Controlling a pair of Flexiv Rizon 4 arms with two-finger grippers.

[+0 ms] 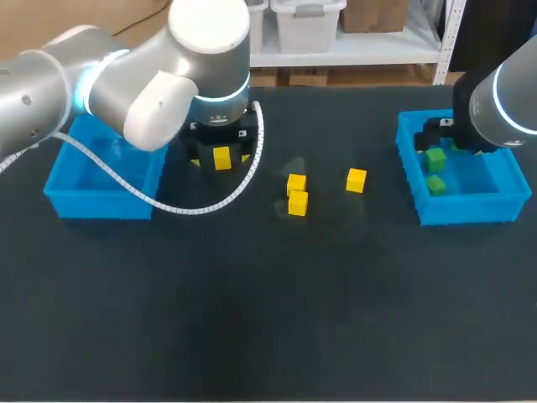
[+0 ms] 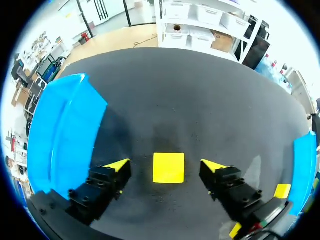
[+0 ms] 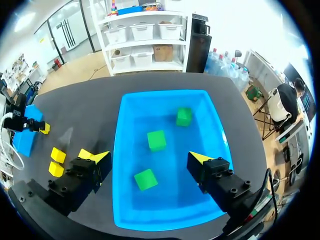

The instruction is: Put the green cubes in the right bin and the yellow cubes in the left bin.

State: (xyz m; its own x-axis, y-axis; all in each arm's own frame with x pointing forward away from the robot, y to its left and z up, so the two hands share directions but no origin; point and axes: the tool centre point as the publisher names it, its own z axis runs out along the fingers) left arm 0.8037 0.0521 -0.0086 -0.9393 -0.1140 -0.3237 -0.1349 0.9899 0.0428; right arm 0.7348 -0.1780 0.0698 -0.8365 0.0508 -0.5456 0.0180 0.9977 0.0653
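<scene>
Black, matte table [image 1: 252,319] carries the whole scene, with a blue bin at each end. My left end effector [image 2: 166,164] is down at table level with its fingers spread, one yellow tip on each side of a yellow cube [image 2: 168,170]. Bare table shows in the gap on both sides, so nothing is gripped. That cube lies flat on the table, just beside the left bin [image 2: 60,130]. It is a small, clean-edged block with bright, plain faces, squared up to the fingers.

I judge the step in hand to be the pick of this cube. The next move calls for closing the fingers evenly on its two side faces and lifting it clear of the bin wall. It then needs carrying a short way sideways over the left bin before release.

My right end effector [image 3: 148,157] hangs above the right bin [image 3: 120,150], fingers apart and holding nothing. Three green cubes [image 3: 156,140] lie loose on that bin's floor, apart from one another.

Farther out, toward the middle of the table, sit a yellow pair [image 1: 298,202], touching or nearly so, and a lone yellow cube [image 1: 356,180] nearer the right bin. No green cube shows on the open table, so by my reckoning only yellow sorting is left.
</scene>
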